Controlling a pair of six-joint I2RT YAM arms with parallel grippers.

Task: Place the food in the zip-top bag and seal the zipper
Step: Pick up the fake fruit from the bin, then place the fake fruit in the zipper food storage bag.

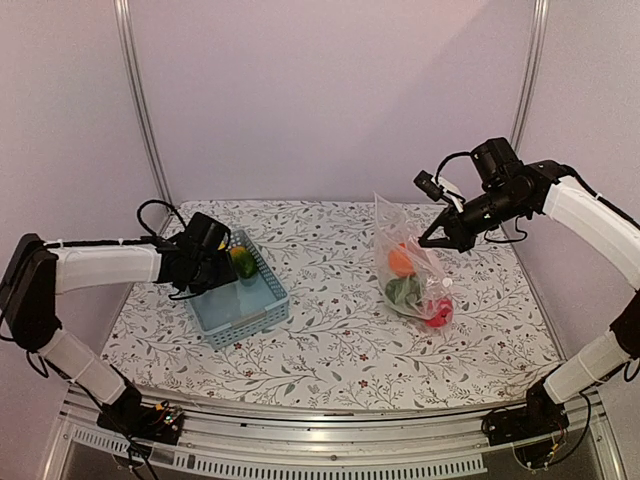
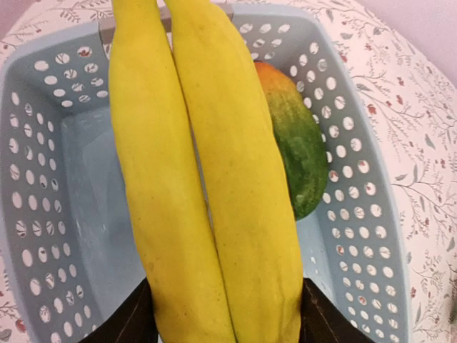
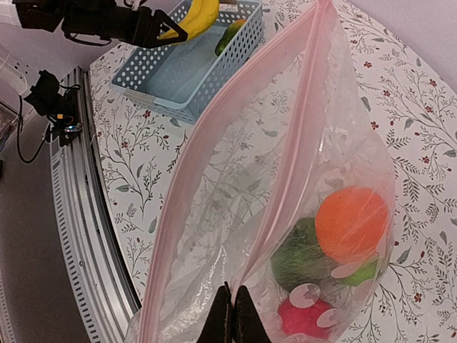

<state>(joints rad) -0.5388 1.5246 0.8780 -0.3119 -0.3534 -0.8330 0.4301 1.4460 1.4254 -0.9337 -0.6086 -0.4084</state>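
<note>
Left wrist: banana [image 2: 207, 179] pinched in left gripper [image 2: 226, 325] over basket [image 2: 43, 143]; right wrist: zip-top bag [image 3: 235, 179] pinched in right gripper [image 3: 233, 314].

Crinkly glossy clear plastic bag [image 3: 235, 186]; smooth matt banana [image 2: 207, 186]; perforated plastic basket [image 2: 43, 179].

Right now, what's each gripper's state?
Left gripper: closed on the banana.
Right gripper: closed on the zip-top bag at its mouth edge.
</note>
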